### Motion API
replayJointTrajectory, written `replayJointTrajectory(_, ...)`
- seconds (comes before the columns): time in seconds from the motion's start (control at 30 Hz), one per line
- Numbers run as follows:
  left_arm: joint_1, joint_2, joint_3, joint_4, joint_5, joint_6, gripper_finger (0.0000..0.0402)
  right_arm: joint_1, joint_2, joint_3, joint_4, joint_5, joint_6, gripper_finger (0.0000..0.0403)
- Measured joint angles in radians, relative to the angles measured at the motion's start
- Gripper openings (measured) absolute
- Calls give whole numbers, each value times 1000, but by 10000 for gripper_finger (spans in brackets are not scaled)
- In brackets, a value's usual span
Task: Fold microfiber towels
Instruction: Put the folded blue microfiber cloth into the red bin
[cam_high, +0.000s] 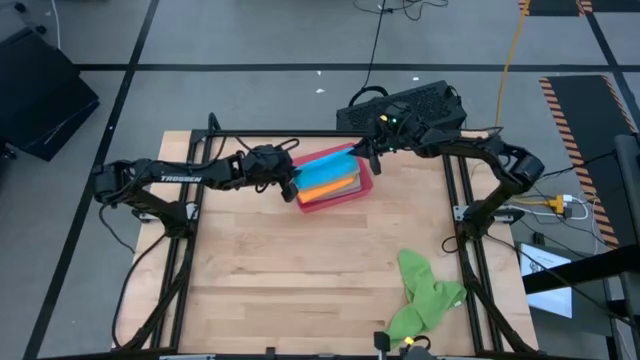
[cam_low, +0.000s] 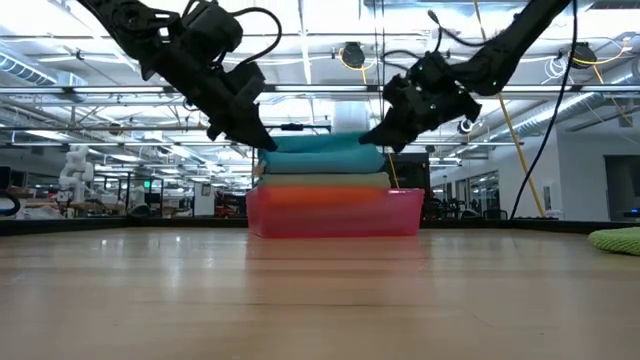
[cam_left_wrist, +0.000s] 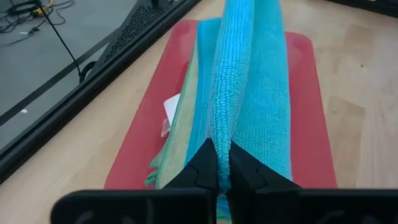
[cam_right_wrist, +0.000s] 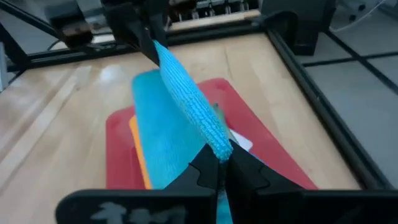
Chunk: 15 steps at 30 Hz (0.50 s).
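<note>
A: High view, centre top: red tray (cam_high: 334, 201) with stacked towels; left gripper (cam_high: 291, 184) and right gripper (cam_high: 366, 156) at opposite ends. Green towel (cam_high: 425, 292) lower right, unfolded.

B: Low view: blue towel (cam_low: 322, 146) tops the stack.

A: Wrist views: both jaws clenched on its ends (cam_left_wrist: 249, 93), cloth raised between them (cam_right_wrist: 189, 99).

B: Risk, I judge: uneven release; the fold flops open or drags the stack askew.

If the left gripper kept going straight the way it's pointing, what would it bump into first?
Probably the right gripper. The left gripper is shut on one end of the bright blue towel, pointing along it over the red tray toward the other end, which the right gripper pinches. Depth is hard to judge.
</note>
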Motion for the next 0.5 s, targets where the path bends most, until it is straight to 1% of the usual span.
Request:
replayJointTrajectory(0.07, 0, 0, -1, -2, 0, 1, 17, 0, 30, 1, -4, 1, -1, 4)
replayJointTrajectory(0.27, 0, 28, -1, 2, -5, -18, 49, 0, 80, 1, -4, 3, -2, 7)
replayJointTrajectory(0.37, -1, 57, -1, 23, -18, -16, 67, -1, 81, 1, -4, 13, 0, 18)
replayJointTrajectory(0.5, 0, 92, -1, 37, -66, -22, 97, 0, 81, 1, -6, 55, -3, 42)
